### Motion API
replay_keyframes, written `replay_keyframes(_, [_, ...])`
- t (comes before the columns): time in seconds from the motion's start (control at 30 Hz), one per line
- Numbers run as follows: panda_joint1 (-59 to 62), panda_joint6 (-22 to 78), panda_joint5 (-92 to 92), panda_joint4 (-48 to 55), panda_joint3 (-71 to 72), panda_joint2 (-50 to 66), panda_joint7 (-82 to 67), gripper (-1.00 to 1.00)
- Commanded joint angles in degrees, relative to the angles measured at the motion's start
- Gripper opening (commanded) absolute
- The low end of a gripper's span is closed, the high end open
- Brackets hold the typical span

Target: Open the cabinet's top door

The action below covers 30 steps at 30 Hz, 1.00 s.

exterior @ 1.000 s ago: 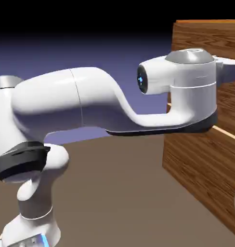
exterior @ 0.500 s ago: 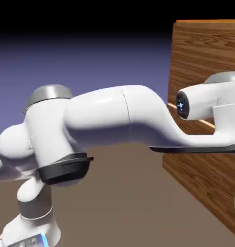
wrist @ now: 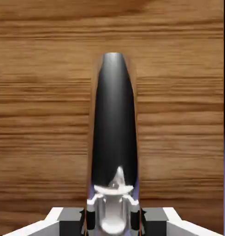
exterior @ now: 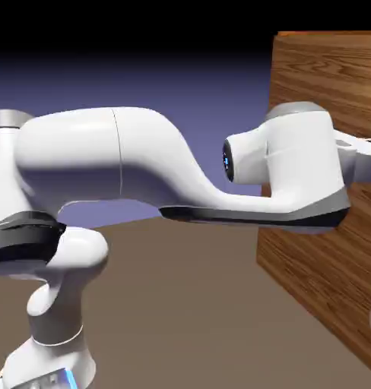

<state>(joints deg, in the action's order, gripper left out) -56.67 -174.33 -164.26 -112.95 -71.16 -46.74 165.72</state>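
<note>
Large reddish-brown cabinet [exterior: 325, 68] standing at the exterior view's right; white arm [exterior: 82, 156] reaching across toward it; wood grain of the top door [wrist: 40, 115] filling most of the hand view, a dark and blue-violet strip showing at its right edge; gripper [wrist: 113, 219] approaching the door's handle [wrist: 113, 129], which is tapering upward, dark above, silvery between the fingertips.

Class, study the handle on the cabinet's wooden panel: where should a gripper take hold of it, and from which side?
Best gripped, I judge, on the bar of the handle, coming straight at the wooden panel, one fingertip on either long side. It is long and narrow, so closing across its width looks surest.
</note>
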Motion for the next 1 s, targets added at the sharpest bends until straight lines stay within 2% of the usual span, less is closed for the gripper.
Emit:
replay_keyframes(0.0, [2.08, 0.85, 0.66, -1.64, 1.39, 0.21, 0.03, -1.00])
replay_keyframes(0.57, [37.37, 10.00, 13.90, -24.54, 28.23, -0.35, 0.29, -1.00])
replay_keyframes(0.97, [62.28, 11.34, 30.97, -38.31, 49.84, -8.51, -3.96, -1.00])
